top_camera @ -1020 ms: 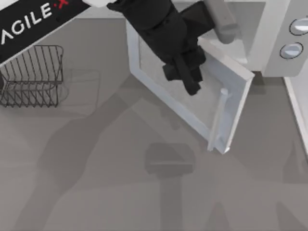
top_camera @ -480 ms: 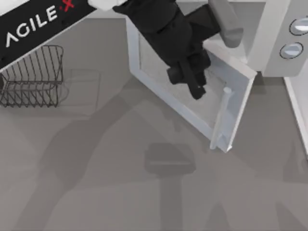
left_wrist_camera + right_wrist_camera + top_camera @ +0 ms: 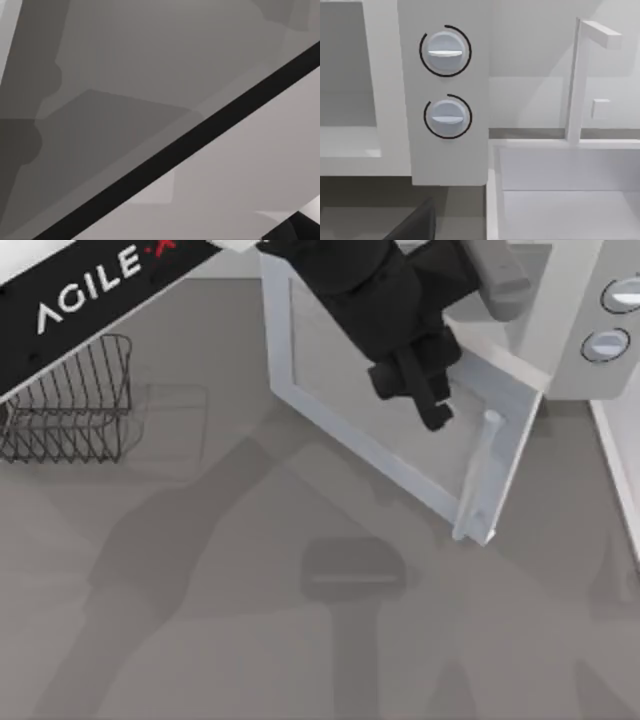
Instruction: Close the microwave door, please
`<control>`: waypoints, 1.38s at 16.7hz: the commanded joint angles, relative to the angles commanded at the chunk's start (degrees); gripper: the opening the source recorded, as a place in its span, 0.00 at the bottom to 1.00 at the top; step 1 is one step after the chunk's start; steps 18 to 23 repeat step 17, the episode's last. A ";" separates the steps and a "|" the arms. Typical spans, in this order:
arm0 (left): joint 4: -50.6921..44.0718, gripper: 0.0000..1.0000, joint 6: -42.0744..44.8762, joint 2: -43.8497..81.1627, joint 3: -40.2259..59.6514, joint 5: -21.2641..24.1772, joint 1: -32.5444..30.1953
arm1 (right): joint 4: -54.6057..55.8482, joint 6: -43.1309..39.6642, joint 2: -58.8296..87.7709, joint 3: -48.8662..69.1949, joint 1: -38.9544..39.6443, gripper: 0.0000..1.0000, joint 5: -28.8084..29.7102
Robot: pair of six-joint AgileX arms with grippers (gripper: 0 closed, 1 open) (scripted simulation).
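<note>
Door [image 3: 400, 430] stands ajar at the far side, left gripper [image 3: 432, 408] pressing its outer face near the handle [image 3: 480, 475]; jaw gap unclear. Next: push toward the microwave [image 3: 580, 300].

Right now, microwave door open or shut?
Open. The door swings out at an angle from the microwave, its handle away from the front. The left pincer is over it.

My left gripper [image 3: 432, 405] is black; microwave door [image 3: 400, 430] white with greyish window, microwave [image 3: 447, 160] white with two grey knobs [image 3: 445, 50].
</note>
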 joint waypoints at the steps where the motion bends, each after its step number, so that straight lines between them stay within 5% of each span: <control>1: 0.00 0.00 0.00 0.00 0.00 0.00 0.00 | 0.00 0.00 0.00 0.00 0.00 1.00 0.00; 23: -1.22 0.00 -1.92 3.29 5.18 -0.78 -2.08 | 0.00 0.00 0.00 0.00 0.00 1.00 0.00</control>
